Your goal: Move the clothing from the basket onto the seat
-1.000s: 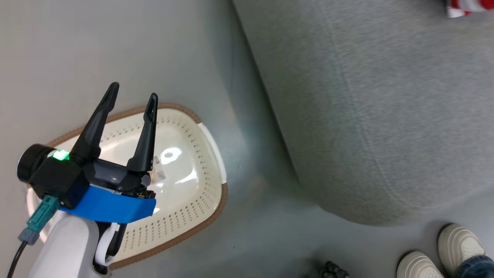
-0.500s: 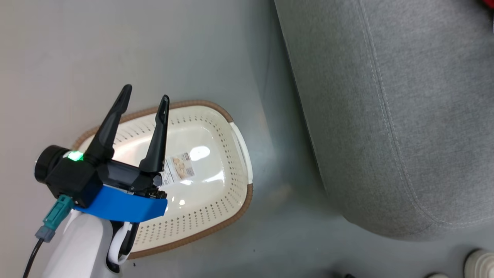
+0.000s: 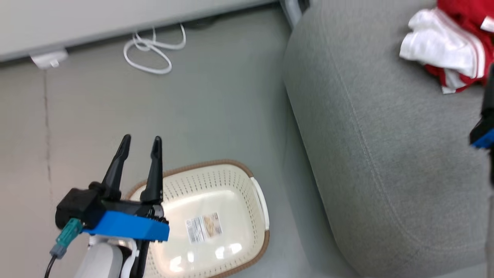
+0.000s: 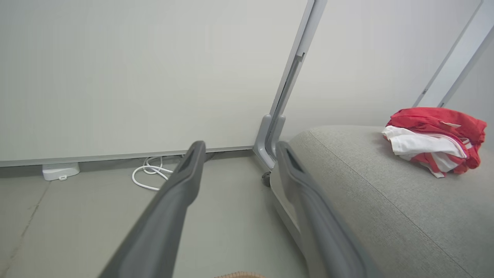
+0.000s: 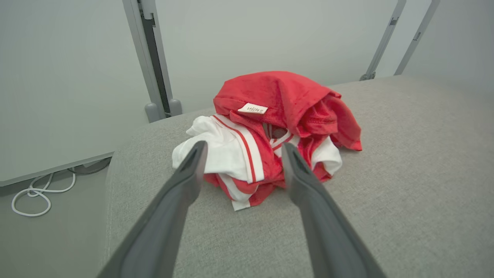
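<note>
Right wrist view: right tool [image 5: 243, 148] open, empty; clothing [image 5: 285, 96] mid-frame on seat [image 5: 386, 193], just past it, probably clear.

Light in all 3 views is bright, even and diffuse, coming from overhead. In the head view I note white glare patches on the glossy bottom of the basket [image 3: 235, 216]. The seat [image 3: 386, 154] throws a soft shadow onto the floor [image 3: 212, 108] along its edge. The left fingers [image 4: 170, 212] and right fingers [image 5: 173, 200] are out of focus near each lens. The wall post [image 4: 295, 77] leans from wide-angle distortion. The clothing [image 5: 270, 131] is sharp.
</note>
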Available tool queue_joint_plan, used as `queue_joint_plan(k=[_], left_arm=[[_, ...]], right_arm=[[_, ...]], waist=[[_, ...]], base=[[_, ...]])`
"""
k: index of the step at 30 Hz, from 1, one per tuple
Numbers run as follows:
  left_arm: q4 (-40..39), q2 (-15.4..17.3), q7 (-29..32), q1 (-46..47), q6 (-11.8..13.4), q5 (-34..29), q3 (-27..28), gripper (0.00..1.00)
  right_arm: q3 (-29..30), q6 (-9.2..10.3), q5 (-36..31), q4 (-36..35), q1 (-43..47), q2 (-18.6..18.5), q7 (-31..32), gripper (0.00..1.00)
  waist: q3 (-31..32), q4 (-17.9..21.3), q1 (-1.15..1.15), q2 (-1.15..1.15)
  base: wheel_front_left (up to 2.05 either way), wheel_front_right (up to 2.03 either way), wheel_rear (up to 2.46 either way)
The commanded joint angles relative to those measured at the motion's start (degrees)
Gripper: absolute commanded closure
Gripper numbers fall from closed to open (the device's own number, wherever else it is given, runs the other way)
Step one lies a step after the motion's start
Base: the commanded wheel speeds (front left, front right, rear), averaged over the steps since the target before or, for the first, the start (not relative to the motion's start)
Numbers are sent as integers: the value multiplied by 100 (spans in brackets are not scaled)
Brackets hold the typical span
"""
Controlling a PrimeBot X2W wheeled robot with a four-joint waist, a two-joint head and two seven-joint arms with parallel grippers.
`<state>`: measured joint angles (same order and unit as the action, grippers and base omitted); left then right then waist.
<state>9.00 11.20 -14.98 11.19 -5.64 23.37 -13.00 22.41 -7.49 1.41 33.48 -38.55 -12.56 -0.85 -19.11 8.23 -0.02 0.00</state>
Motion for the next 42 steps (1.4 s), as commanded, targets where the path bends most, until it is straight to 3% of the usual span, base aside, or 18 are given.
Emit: queue_joint_plan(k=[1, 6, 16, 28, 42], left_arm=[[15, -60, -26, -114, -1, -1, 114, 0], [43, -316, -27, -514, -10, -98, 541, 0], [268, -624, -22, -1073, -99, -339, 1062, 0], [768, -747, -23, -1343, -139, -492, 1254, 0], [936, -797, -24, -1387, -67, -533, 1269, 0]], right_arm=[[-87, -1, 2, -144, 298, 134, -46, 0], [-553, -1, 77, -954, 1284, 512, -215, 0], [-1557, -1, 249, -2189, 2730, 882, -238, 0], [-1752, -1, 280, -2491, 3541, 966, -250, 0], [-1873, -1, 628, -2467, 3859, 967, -239, 0]], waist=[[299, 123, 2, 0], [790, -81, 2, 0], [1468, -697, 2, 0], [1865, -1198, 2, 0], [1949, -1215, 2, 0]], base=[[0, 0, 0], [0, 0, 0], [0, 0, 0], [0, 0, 0], [0, 0, 0]])
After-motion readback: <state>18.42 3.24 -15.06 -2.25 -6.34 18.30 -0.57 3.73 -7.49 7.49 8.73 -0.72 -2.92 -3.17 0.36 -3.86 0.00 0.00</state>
